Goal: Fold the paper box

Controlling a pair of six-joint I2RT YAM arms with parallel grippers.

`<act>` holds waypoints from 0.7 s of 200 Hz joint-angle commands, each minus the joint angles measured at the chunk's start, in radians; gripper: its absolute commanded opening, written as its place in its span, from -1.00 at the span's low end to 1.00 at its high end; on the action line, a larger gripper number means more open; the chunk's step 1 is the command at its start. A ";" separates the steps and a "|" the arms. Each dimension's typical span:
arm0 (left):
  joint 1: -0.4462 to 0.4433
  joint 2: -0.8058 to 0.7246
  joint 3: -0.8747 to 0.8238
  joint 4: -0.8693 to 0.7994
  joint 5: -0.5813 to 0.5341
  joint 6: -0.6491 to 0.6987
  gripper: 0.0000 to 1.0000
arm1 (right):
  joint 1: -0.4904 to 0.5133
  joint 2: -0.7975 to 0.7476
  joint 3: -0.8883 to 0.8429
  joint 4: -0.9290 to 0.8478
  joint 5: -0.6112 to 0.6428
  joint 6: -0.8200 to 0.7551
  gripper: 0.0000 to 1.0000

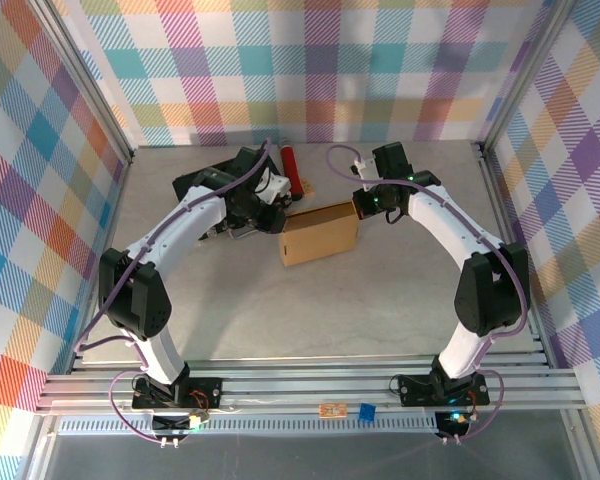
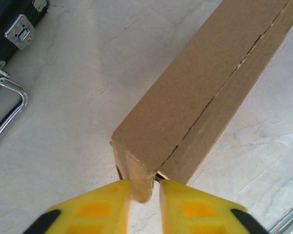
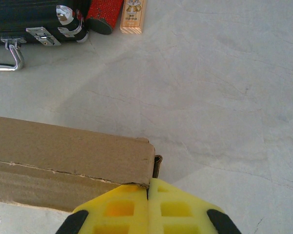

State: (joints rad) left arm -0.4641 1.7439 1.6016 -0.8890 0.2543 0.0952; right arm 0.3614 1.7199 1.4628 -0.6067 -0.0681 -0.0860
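Your left gripper (image 2: 144, 207) is closing on a corner flap of the paper box (image 1: 320, 233) mid-table; your right gripper (image 3: 148, 212) is clenched against its opposite corner.

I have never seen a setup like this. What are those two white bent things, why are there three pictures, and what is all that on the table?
The two white bent things are robot arms bolted at the near edge of a table. Each ends in a two-finger gripper with yellow fingers. One picture comes from a fixed camera above and behind the arms; the other two come from small cameras on each wrist, so each shows its own fingers.

In the middle lies a brown paper box, already folded into a closed shape. The left gripper is closing on a flap at one end; the right gripper is closed on the box edge at the other end. Further back lie a black case with a metal handle, a red cylinder and a small wooden block.
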 commanded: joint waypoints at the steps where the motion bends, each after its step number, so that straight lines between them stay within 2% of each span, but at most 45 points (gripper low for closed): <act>1: -0.004 0.010 0.046 -0.009 0.008 -0.019 -0.68 | 0.006 0.021 0.009 -0.067 -0.009 -0.003 -1.00; 29: -0.003 0.028 0.079 -0.047 0.039 -0.067 -0.80 | 0.007 0.020 0.013 -0.071 -0.010 -0.002 -1.00; 68: -0.004 0.055 0.109 -0.098 0.099 -0.164 -0.85 | 0.007 0.018 0.015 -0.074 -0.009 -0.003 -1.00; 140: -0.008 0.077 0.149 -0.107 0.123 -0.388 -0.91 | 0.008 0.011 0.012 -0.072 -0.006 -0.001 -1.00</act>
State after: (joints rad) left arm -0.4641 1.8133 1.6997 -0.9874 0.3328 -0.1848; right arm 0.3603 1.7229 1.4635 -0.6441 -0.0593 -0.0856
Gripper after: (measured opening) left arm 0.052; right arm 0.042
